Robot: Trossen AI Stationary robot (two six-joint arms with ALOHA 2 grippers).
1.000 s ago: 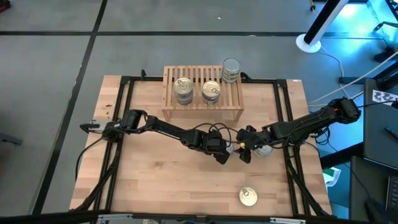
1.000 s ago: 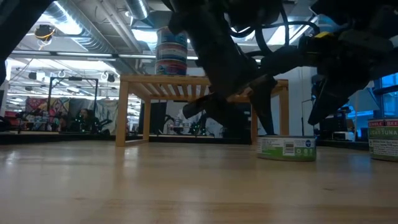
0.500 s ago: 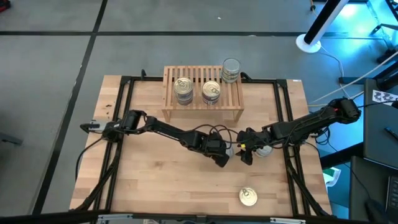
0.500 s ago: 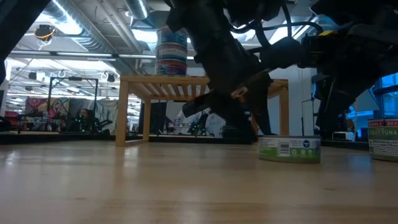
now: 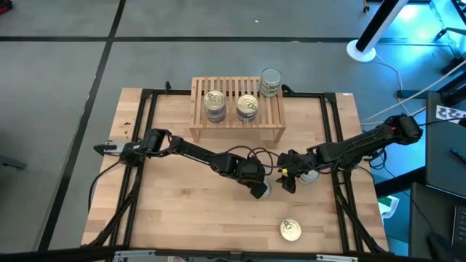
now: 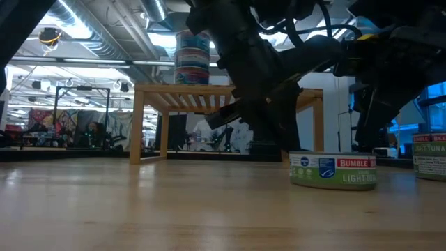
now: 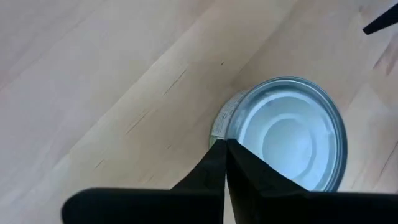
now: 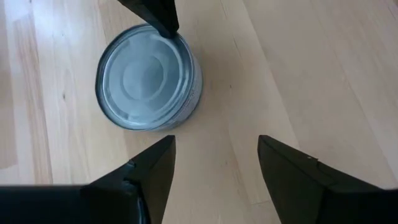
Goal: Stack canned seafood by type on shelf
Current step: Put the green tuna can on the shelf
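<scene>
A silver-lidded tin (image 5: 266,189) (image 7: 289,134) (image 8: 149,78) stands upright on the table's middle; in the low view it shows a green label band (image 6: 333,171). My left gripper (image 5: 260,191) (image 7: 225,144) is shut, its tips at this tin's rim. My right gripper (image 5: 287,182) (image 8: 214,140) hovers open just right of the tin, touching nothing. The shelf (image 5: 237,125) at the far side carries two tin stacks (image 5: 214,103) (image 5: 247,107) and a taller one (image 5: 270,81). My left gripper touches the silver-lidded tin with its shut fingertips (image 8: 163,25) at the lid's rim (image 7: 233,127), on the side toward the table's left. The fingers slant down from the left. The tin stands flat on the table.
Another tin (image 5: 310,175) (image 6: 431,157) stands under my right arm. A gold-lidded tin (image 5: 290,231) sits near the table's front edge. Bare tabletop lies to the left and in front of the shelf.
My left gripper has shut, rolling a little at the wrist, without taking hold of the tin. The silver-lidded tin has slid a short way toward the table's near edge and turned about, so more of its label faces the low view.
</scene>
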